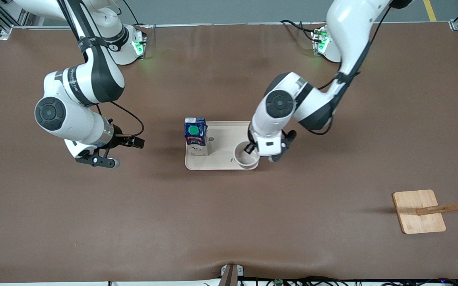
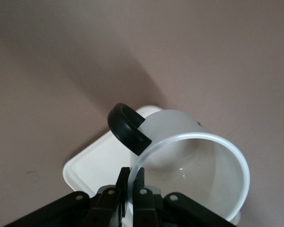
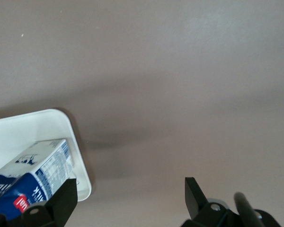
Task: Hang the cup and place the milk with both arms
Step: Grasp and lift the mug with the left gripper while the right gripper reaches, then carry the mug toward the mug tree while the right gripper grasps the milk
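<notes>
The white cup (image 1: 246, 155) with a black handle (image 2: 128, 127) is at the corner of the pale tray (image 1: 225, 135) that lies nearer the front camera, toward the left arm's end. My left gripper (image 1: 251, 147) is shut on the cup's rim beside the handle, one finger (image 2: 123, 182) outside the wall and one inside. The dark-blue milk (image 1: 195, 135) with its green cap stands upright on the tray's other end. My right gripper (image 1: 98, 159) is open and empty over bare table beside the tray, at the right arm's end. In the right wrist view, the milk (image 3: 33, 175) lies just off one finger.
A wooden rack with a flat base (image 1: 418, 210) and pegs (image 1: 451, 206) stands near the front camera at the left arm's end of the table. The brown table (image 1: 229, 222) lies bare between the tray and the rack.
</notes>
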You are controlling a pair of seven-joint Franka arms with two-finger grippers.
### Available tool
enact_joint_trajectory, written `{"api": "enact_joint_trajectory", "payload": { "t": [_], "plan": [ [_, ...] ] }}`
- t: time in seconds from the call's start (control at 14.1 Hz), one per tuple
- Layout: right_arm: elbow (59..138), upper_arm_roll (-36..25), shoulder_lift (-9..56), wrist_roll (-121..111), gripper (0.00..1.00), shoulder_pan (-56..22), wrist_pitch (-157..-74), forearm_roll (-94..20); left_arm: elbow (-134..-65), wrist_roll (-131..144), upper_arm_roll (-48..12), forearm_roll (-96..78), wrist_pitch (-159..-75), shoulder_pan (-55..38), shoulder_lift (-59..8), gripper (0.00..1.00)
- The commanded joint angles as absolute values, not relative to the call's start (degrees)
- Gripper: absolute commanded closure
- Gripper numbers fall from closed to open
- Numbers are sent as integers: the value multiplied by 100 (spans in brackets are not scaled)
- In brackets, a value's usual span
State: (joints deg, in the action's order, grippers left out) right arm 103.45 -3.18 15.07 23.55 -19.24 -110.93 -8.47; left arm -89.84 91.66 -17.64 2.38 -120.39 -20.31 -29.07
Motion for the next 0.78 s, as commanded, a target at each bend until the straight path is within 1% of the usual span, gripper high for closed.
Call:
{"api": "enact_joint_trajectory", "payload": {
  "t": [0.0, 0.14, 0.28, 0.5, 0.71],
  "plan": [
    [10196, -343, 1406, 3293, 0, -2626, -10969, -905, -9035, 9570, -1767, 352, -11681, -1576, -2217, 100],
    [9881, -343, 1537, 3489, 0, -2882, -11021, -923, -9035, 9790, -1758, 343, -11681, -1136, -1961, 100],
    [9529, -343, 1853, 3498, 0, -3145, -11056, -1002, -8948, 9756, -1775, 290, -11681, -504, -1802, 100],
    [9054, -343, 2284, 3489, 0, -3418, -11197, -1028, -8719, 9555, -1784, 298, -11523, 331, -1793, 100],
    [8921, -360, 2618, 3454, 0, -3744, -11197, -915, -8246, 9167, -1775, 168, -11522, 693, -1889, 100]
  ]
}}
